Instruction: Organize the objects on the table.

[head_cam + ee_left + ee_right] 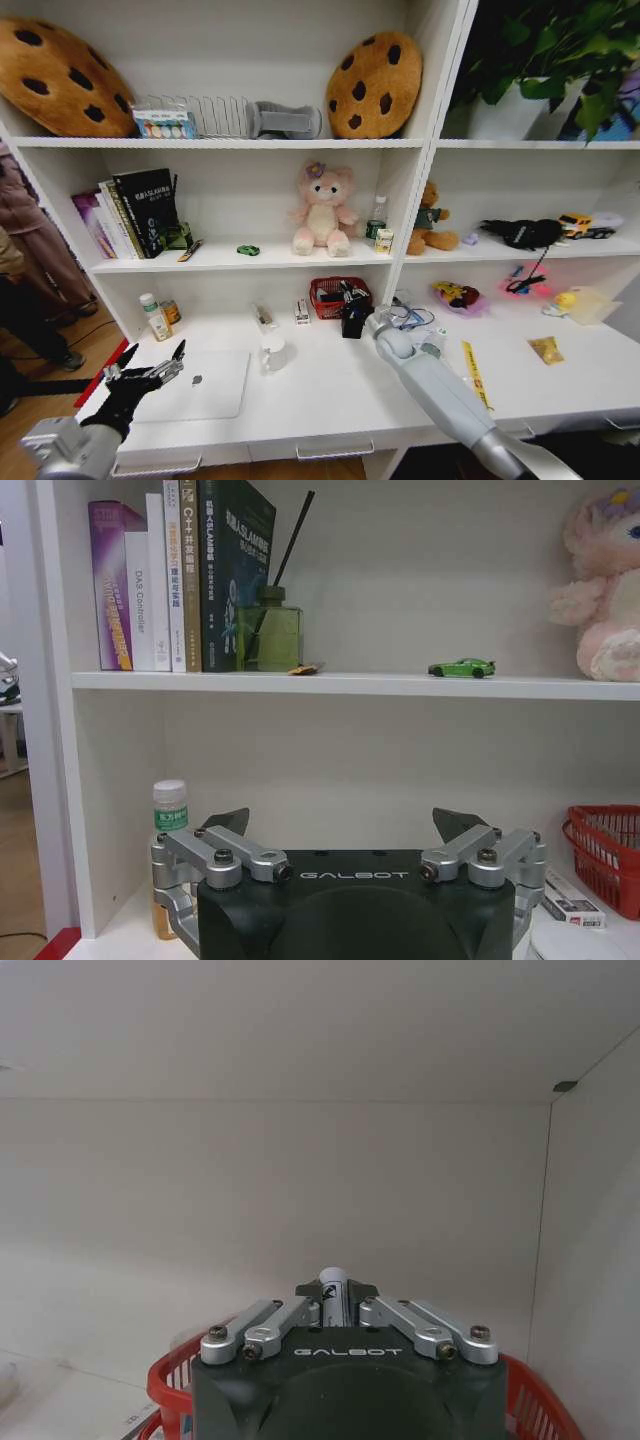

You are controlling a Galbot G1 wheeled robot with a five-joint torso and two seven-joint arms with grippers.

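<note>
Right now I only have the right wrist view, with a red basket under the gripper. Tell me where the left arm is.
Observer: The left gripper hangs open over the desk's front left, at the left edge of the laptop.
Operator: Give me the laptop's state.
Observer: It lies closed and flat on the desk, to the left of your right gripper.
Operator: I hold a marker pen. Find the toy car.
Observer: The green toy car stands on the shelf board above the desk, left of the pink plush bear.
</note>
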